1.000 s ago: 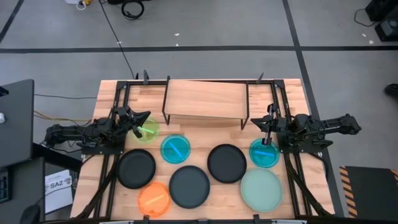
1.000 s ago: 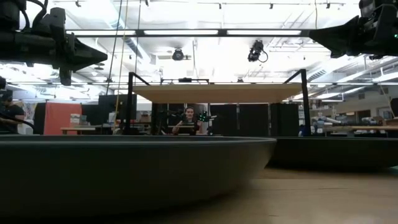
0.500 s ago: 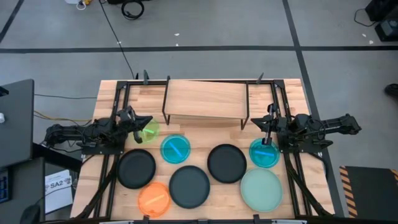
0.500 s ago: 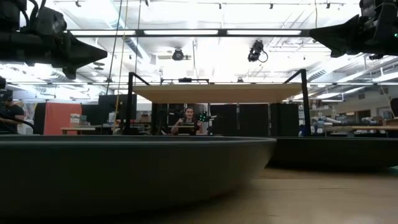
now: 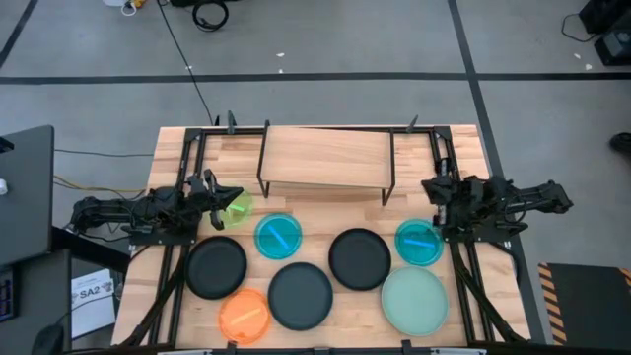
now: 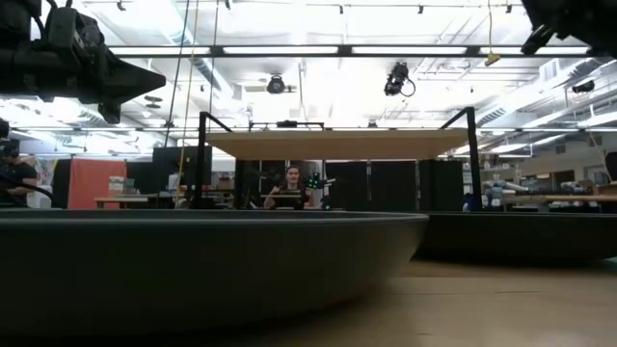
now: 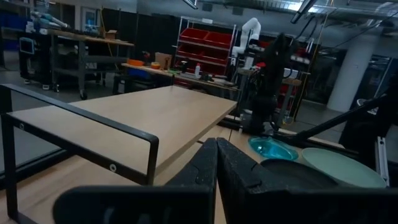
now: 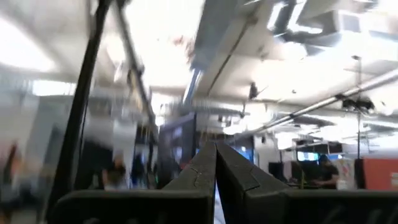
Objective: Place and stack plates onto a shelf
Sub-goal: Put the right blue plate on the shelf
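The shelf [image 5: 325,158], a light-wood top on thin black legs, stands at the table's far middle with nothing on it. Before it, several plates lie flat on the table: lime green [image 5: 235,207], blue [image 5: 279,236], three black [image 5: 217,266] [image 5: 301,295] [image 5: 360,258], orange [image 5: 244,316], a second blue [image 5: 419,242] and pale mint [image 5: 414,301]. My left gripper [image 5: 229,193] hovers shut and roughly level beside the lime plate, pointing toward the table's right. My right gripper [image 5: 431,187] is shut and tipped upward at the right, beyond the second blue plate.
Black frame rails [image 5: 463,276] run along the table's left and right sides under both arms. A person [image 6: 291,185] sits in the room far behind the shelf. The strip of table between the shelf and the plates is bare wood [image 5: 325,212].
My right gripper has tipped upward and risen, its fingertips drawing back from above the blue plate toward its own arm; its wrist view now faces the ceiling. My left gripper has rolled about its own axis while staying in place. No plate has moved.
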Robot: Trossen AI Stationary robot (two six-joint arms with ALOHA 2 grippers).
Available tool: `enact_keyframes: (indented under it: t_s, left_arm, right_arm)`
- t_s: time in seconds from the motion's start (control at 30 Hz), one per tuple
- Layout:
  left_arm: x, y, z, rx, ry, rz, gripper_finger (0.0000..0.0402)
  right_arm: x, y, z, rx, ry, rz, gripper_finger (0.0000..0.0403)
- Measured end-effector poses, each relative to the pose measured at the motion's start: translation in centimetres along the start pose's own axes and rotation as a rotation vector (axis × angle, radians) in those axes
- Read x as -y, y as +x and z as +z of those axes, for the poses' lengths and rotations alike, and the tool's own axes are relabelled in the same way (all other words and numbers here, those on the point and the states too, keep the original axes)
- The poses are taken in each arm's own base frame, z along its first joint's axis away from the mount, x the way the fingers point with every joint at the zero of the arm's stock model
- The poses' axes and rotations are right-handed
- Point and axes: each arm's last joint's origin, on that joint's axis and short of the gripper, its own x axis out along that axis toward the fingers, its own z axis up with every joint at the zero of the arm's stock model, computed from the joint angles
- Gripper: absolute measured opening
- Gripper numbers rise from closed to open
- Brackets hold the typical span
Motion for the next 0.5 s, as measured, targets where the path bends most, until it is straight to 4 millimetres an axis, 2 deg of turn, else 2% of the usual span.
enact_keyframes:
  t_s: [0.13,0.3,0.5]
  left_arm:
    - [0.0,0.0,0.0,0.0,0.0,0.0,0.0011]
    - [0.0,0.0,0.0,0.0,0.0,0.0,0.0011]
    - [0.0,0.0,0.0,0.0,0.001,0.0,0.0011]
  right_arm:
    - [0.5,0.1,0.9,0.059,0.154,-0.109,0.004]
    - [1.0,0.8,2.8,0.092,0.225,-0.206,0.0105]
    - [1.7,2.0,5.6,0.017,0.18,-0.349,0.018]
